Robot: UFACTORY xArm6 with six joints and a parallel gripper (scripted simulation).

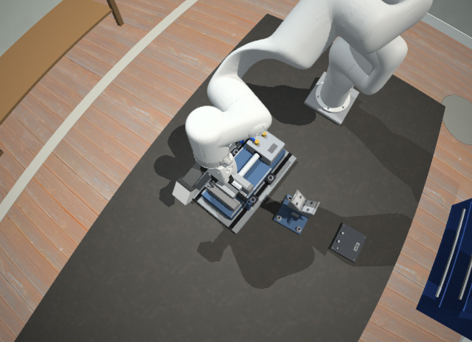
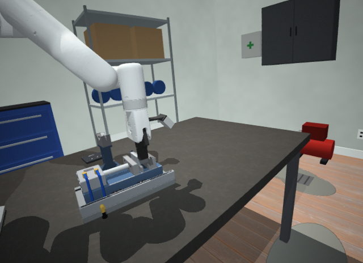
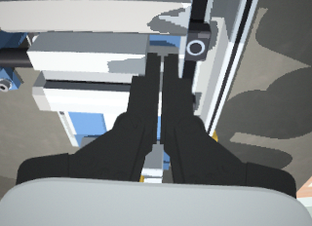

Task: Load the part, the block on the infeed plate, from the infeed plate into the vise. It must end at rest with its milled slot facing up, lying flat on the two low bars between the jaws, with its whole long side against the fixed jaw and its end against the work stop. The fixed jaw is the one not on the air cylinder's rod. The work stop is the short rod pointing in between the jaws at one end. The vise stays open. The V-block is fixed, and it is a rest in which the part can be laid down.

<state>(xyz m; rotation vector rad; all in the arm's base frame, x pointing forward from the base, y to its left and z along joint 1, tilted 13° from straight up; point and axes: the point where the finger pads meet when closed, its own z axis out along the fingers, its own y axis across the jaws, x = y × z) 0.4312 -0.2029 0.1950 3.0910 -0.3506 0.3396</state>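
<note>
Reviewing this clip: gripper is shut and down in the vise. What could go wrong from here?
The gripper is shut on nothing, its fingers low between the vise jaws, seemingly nudging the part. A push off centre might skew the part away from the fixed jaw. The fingertips might also scrape or jam against a jaw. The wrist camera's view is largely filled by the fingers, so seating against the work stop is hard to confirm.
</note>
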